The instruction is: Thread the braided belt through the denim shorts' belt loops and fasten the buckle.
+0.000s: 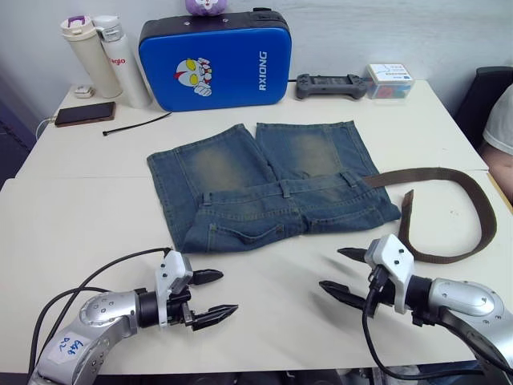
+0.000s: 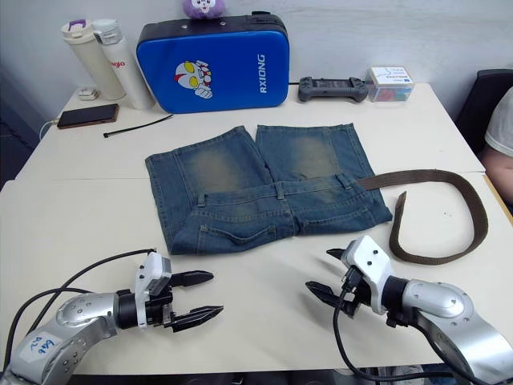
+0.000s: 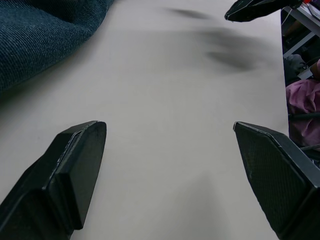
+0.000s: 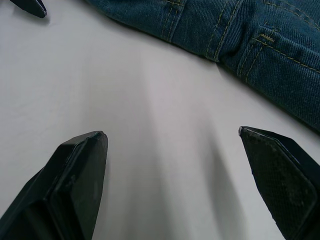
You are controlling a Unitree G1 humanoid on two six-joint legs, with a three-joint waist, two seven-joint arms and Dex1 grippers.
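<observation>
The denim shorts (image 1: 264,184) lie flat mid-table, waistband toward me, with belt loops (image 1: 282,189) standing across it. The braided belt (image 1: 425,174) starts at the waistband's right end, curves off to the right and doubles back in a loose loop on the table. Its buckle is hidden. My left gripper (image 1: 226,292) hovers open over bare table, in front of the shorts' left corner. To the right of it, my right gripper (image 1: 330,269) is open too, just in front of the waistband (image 4: 260,35), holding nothing.
Along the back edge stand a blue hard case (image 1: 215,64), two bottles (image 1: 92,56), a phone (image 1: 84,114), a game controller (image 1: 330,86) and a small box (image 1: 389,80). A black cable tie (image 1: 136,124) lies behind the shorts. A person's sleeve (image 1: 501,120) shows at the right edge.
</observation>
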